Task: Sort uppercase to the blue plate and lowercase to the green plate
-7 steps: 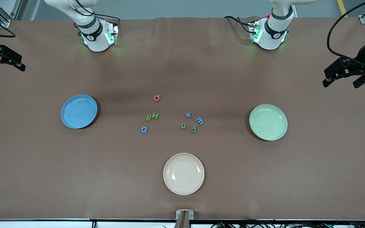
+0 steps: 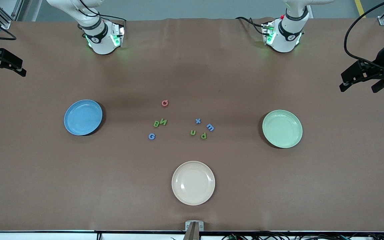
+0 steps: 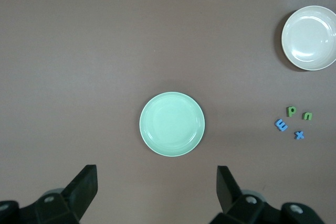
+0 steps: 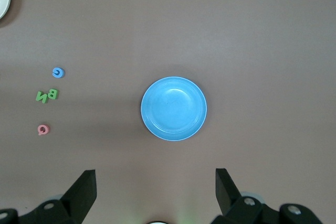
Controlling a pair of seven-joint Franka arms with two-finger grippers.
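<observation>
Uppercase letters, four in all, lying loose mid-table: red-pink Q (image 2: 165,103), green B (image 2: 156,124) and green N (image 2: 163,122) touching as a pair, blue G (image 2: 151,136) nearest the front camera. Lowercase letters clustering just beside them toward the left arm's end: blue x (image 2: 198,121), blue m (image 2: 210,127), green n (image 2: 193,132), green p (image 2: 204,135).

Right gripper (image 2: 3,63) hanging high over the table's edge at the right arm's end, fingers spread wide, gripping nothing; blue plate (image 2: 83,117) resting bare below its wrist camera, capitals sitting well apart from it, toward the table's middle.

Left gripper (image 2: 362,78) hanging likewise over the left arm's end, fingers spread wide, carrying nothing; green plate (image 2: 282,128) lying bare beneath its wrist camera, small letters well apart from it.

Cream plate (image 2: 193,182) sitting nearest the front camera, well clear of both grippers.
</observation>
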